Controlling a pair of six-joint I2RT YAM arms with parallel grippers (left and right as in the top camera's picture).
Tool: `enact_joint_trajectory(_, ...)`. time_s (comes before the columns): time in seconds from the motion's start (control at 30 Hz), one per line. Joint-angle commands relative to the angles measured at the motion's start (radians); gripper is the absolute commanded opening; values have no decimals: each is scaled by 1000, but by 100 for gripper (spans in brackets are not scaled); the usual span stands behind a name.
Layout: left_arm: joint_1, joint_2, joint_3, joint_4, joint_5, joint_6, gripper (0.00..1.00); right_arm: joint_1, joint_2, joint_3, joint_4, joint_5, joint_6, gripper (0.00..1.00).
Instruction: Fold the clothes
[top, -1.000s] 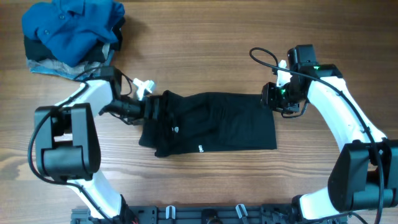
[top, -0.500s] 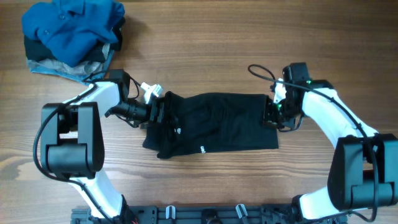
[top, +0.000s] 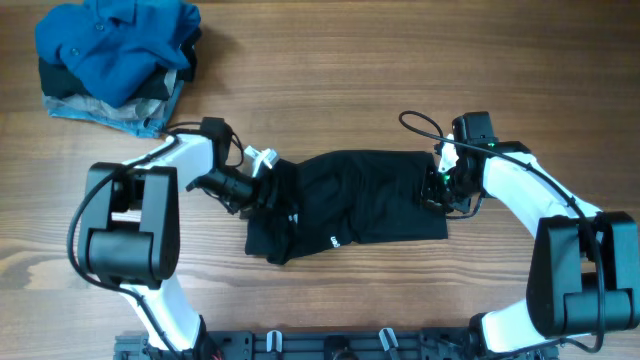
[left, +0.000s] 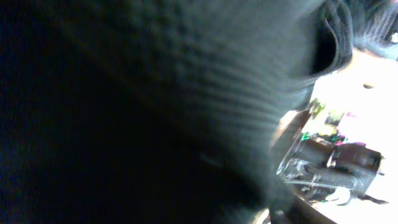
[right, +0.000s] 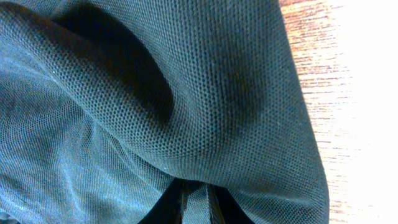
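Black fabric: the T-shirt (top: 360, 195) lies crumpled across the middle of the wooden worktop (top: 330, 80), between the two arms. At its right edge sits the right claw (top: 438, 188). The wrist view shows folds of the knit drawn into a pinch between nearly closed fingers, so the cloth is gripped. At the bunched left end, the left claw (top: 262, 190) is buried in cloth. Its wrist view is mostly dark fabric, so I cannot tell how wide it stands. The blue shirt (top: 115, 45) lies over a denim piece (top: 110, 115) at the far left corner, well apart.
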Motion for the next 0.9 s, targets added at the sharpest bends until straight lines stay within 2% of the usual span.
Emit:
enact_joint_trajectory(0.0, -16, 82, -51, 15, -325, -127, 34, -6, 14, -8, 2, -16, 11, 15)
enact_joint_trajectory(0.1, -2, 82, -51, 0, -326, -126, 10, -7, 14, -8, -1, -16, 10, 13)
enact_joint_trajectory(0.2, 19, 82, -35, -50, -337, -126, 6, -8, 14, -4, -3, -16, 10, 12)
enact_joint_trajectory(0.4, 74, 81, 124, -265, -373, -125, 4, -8, -7, 34, -34, -15, 6, 12)
enact_joint_trajectory(0.67, 68, 80, 478, -567, -422, -115, 4, -8, -22, 42, -47, 4, 10, 13)
enact_joint_trajectory(0.87, -17, 80, 596, -628, -414, -142, 4, -9, -22, 42, -51, 46, 43, 13)
